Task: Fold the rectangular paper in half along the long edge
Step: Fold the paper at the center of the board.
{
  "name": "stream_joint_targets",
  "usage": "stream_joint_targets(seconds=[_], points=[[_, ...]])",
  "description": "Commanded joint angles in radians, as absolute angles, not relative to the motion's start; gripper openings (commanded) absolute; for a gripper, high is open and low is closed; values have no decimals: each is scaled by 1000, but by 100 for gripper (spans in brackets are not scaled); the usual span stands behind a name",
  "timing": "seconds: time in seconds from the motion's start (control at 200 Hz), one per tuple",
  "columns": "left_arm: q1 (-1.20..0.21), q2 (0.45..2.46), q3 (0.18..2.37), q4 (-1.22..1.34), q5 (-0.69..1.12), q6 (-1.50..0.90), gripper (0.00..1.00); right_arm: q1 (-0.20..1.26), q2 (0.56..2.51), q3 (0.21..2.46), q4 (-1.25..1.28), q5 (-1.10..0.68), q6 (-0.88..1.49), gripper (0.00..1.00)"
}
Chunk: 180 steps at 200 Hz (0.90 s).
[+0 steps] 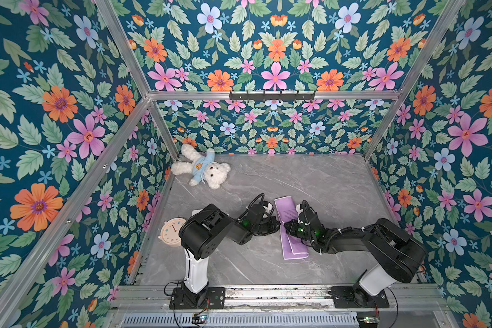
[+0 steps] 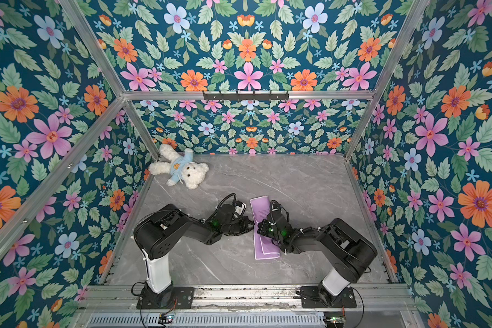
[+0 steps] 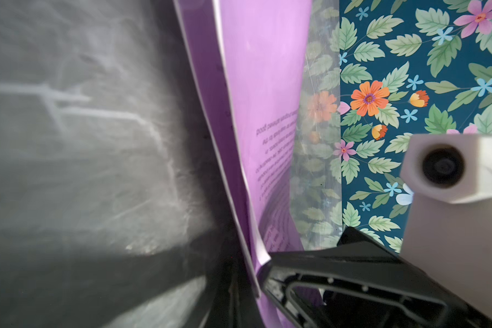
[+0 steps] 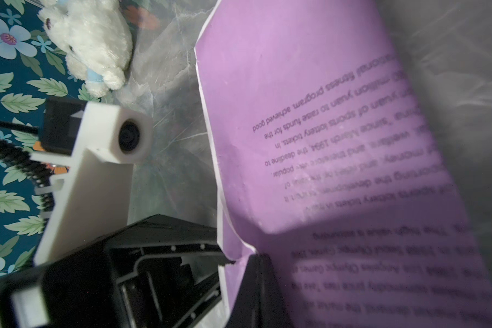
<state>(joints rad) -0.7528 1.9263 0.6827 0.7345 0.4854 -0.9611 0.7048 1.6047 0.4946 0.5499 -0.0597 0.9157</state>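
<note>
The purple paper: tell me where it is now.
In both top views the rectangular paper lies on the grey table, just right of centre, the left claw and right claw meeting at its left edge.

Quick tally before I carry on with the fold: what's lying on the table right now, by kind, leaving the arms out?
Paper sheets: 1, the purple paper
Plush toys: 1, the white teddy bear
Clocks: 1, the round clock, seen in a top view beside the left arm
Total: 3
</note>
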Motion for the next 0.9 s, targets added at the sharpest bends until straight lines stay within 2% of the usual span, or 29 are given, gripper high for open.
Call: stream_joint_targets(seconds=[0.0,0.245,0.345,0.395,0.58,0.68,0.77,0.825,0.895], points=[[-752,1941,674,600,446,-938,0,707,1597,500,546,-42,922,0],[-698,1798,596,547,404,-899,0,706,1566,500,445,14,887,0],[-695,1758,596,542,415,-889,20,707,1575,503,447,6,884,0],[-696,1756,600,556,435,-892,25,706,1581,503,456,0,885,0],[-721,1788,634,572,449,-896,24,707,1591,505,467,-9,890,0],[-736,1809,648,591,460,-896,30,707,1596,508,469,-14,891,0],[-744,1827,658,595,464,-897,30,707,1598,510,472,-15,891,0],[-748,1841,663,597,471,-901,28,707,1598,512,471,-18,891,0],[-754,1861,674,594,480,-902,21,707,1598,515,471,-20,890,0]])
